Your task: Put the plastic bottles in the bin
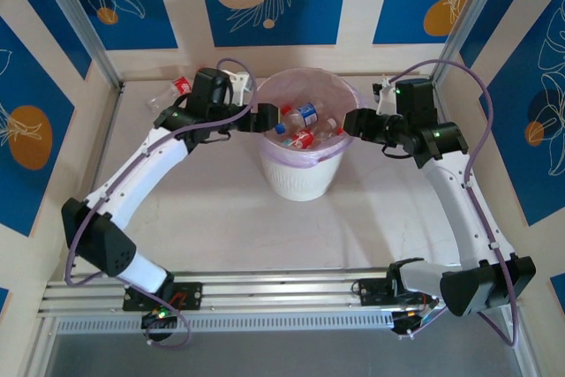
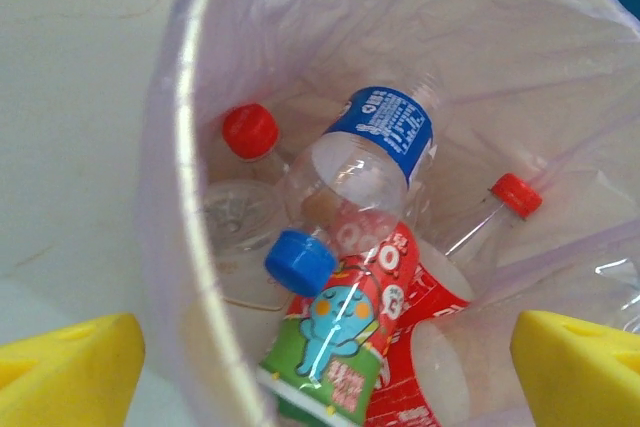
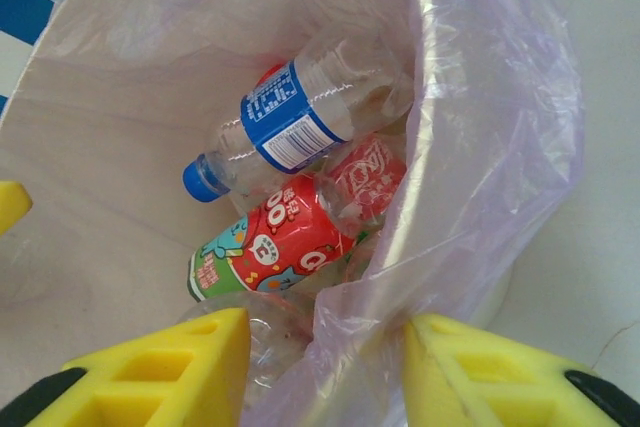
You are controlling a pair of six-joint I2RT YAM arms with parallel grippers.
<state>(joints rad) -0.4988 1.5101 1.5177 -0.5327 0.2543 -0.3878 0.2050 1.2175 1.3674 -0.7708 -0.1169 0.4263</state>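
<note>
Hovering over the bin (image 1: pixel 300 184), both grippers. The bin sits mid-table (image 1: pixel 221 218), white ribbed wall, with a pinkish bag (image 2: pixel 500 37) folded over the rim.

Labels, from the wrist views:
- Blue-label bottle (image 2: pixel 350 177), on top of the pile. Blue cap (image 2: pixel 299 261), white print on the blue band, too small to read.
- Cartoon bottle (image 2: pixel 340 337) under it. Red and green label, blue cartoon face, big white rounded "OO" and a "C"; the rest isn't legible.
- Red-label bottle (image 3: pixel 365 175) beside that one, white script, unreadable.
- Two red caps (image 2: pixel 249 130) on clear bottles lower down, at 10 and 3 o'clock of the pile.
- Stray bottle (image 1: pixel 174 90) on the table at 10 o'clock of the bin, behind the left arm. Red label; I cannot read the text.

Left gripper (image 1: pixel 269 119) is at the bin's 9 o'clock rim, angled down into it. Its yellow fingers (image 2: pixel 70 367) are spread wide with nothing between them. The left arm comes from its base at 7 o'clock, elbow bowed out to 9, forearm angling in.

Right gripper (image 1: pixel 351 124) is at the 3 o'clock rim. Its yellow pads (image 3: pixel 170 367) are apart by a narrower gap, with the bag's folded edge in that gap; I cannot tell if it is pinched. The right arm mirrors the left, elbow out at 4 o'clock. A purple cable (image 1: pixel 459 77) loops above it.
</note>
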